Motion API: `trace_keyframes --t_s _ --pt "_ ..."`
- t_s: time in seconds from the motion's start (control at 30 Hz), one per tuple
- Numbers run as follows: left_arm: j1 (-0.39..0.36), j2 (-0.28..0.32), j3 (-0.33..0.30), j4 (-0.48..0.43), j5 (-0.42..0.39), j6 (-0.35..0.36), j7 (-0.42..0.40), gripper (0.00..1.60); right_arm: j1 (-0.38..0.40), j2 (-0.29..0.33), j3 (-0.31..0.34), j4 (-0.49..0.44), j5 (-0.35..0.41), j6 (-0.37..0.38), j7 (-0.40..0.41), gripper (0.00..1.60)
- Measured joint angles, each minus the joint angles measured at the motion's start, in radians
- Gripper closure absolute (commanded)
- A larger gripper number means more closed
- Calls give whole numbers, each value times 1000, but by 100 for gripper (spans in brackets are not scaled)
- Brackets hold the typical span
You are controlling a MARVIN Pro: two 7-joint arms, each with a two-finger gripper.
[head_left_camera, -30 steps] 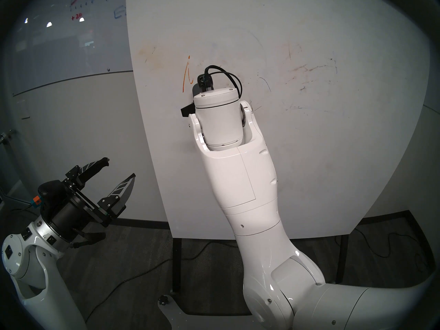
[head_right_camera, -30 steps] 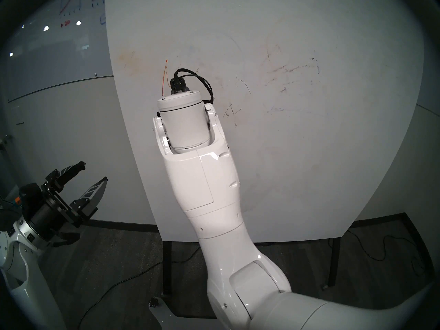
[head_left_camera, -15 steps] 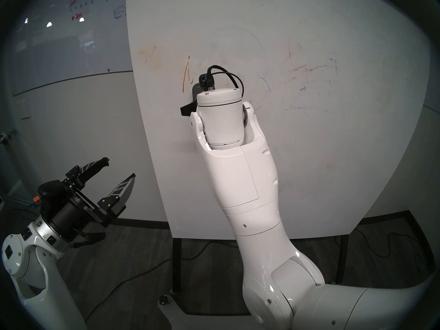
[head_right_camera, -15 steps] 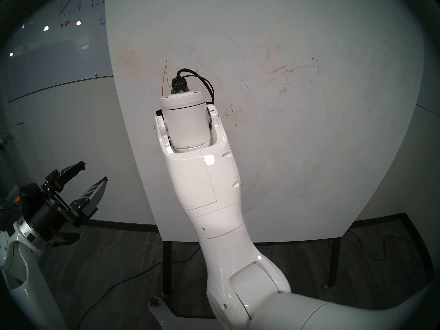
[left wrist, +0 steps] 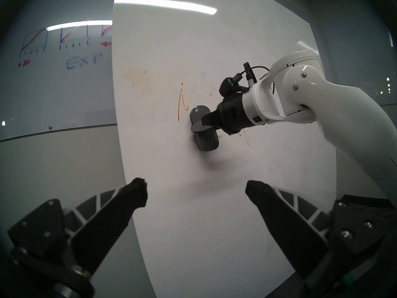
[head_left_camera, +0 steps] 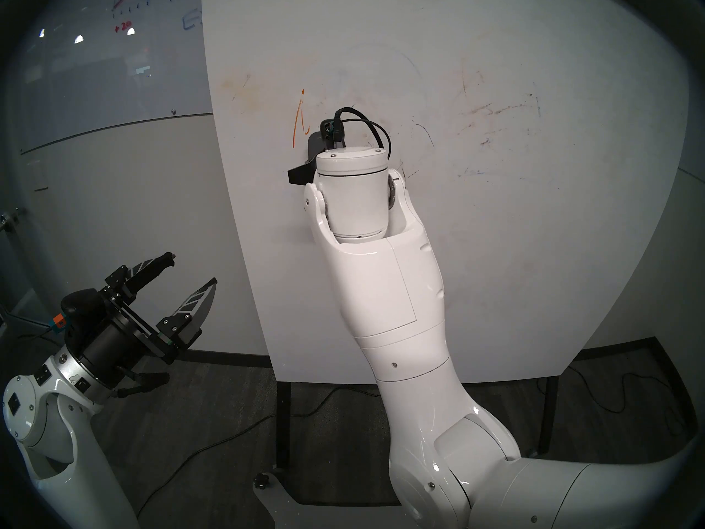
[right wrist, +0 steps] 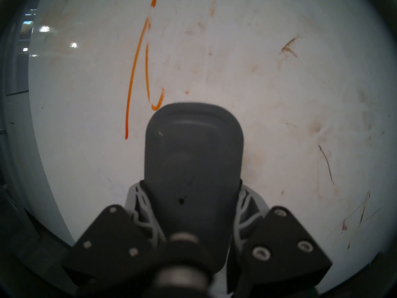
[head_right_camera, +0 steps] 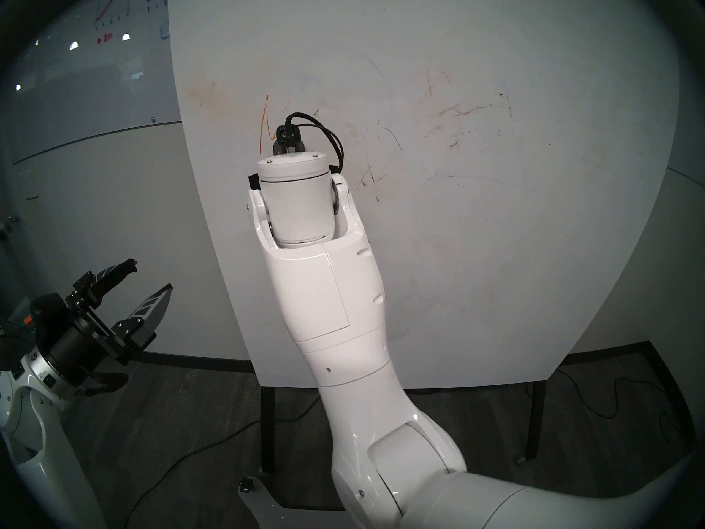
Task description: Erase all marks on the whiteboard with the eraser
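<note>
Head view: the right gripper point(head_left_camera: 305, 169) presses the eraser point(head_left_camera: 314, 144) on the whiteboard point(head_left_camera: 496, 249), at 4 o'clock from the orange mark point(head_left_camera: 299, 119). The left gripper point(head_left_camera: 183, 276) waits with fingers apart.

Left wrist view: the eraser point(left wrist: 204, 129) lies flat on the board, pinched around its middle.

Right wrist view: both fingers are clamped on the eraser point(right wrist: 193, 151). It looks light and hard on the back, so the middle seems the best place to hold
</note>
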Motion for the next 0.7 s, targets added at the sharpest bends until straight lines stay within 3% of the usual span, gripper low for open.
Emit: trace_keyframes --t_s 0.07,0.13,0.17,0.2,0.27,0.3,0.37,0.4,0.7 --pt "0 0 0 0 0 0 0 0 -1 1 -2 1 5 -6 -5 99" --pt "0 0 0 0 0 0 0 0 -3 2 -7 3 17 -19 -14 85" --pt "0 0 0 0 0 0 0 0 -4 2 -9 4 20 -23 -17 85" --pt "0 0 0 0 0 0 0 0 -5 2 -10 4 23 -26 -19 59" --pt "0 0 0 0 0 0 0 0 -6 3 -12 6 29 -34 -25 38" --pt "0 0 0 0 0 0 0 0 -7 3 -13 6 31 -36 -27 38" --pt "0 0 0 0 0 0 0 0 -7 4 -15 7 35 -42 -31 21" --pt "0 0 0 0 0 0 0 0 -8 4 -17 8 37 -44 -33 3" --pt "0 0 0 0 0 0 0 0 -12 6 -29 9 50 -64 -51 0"
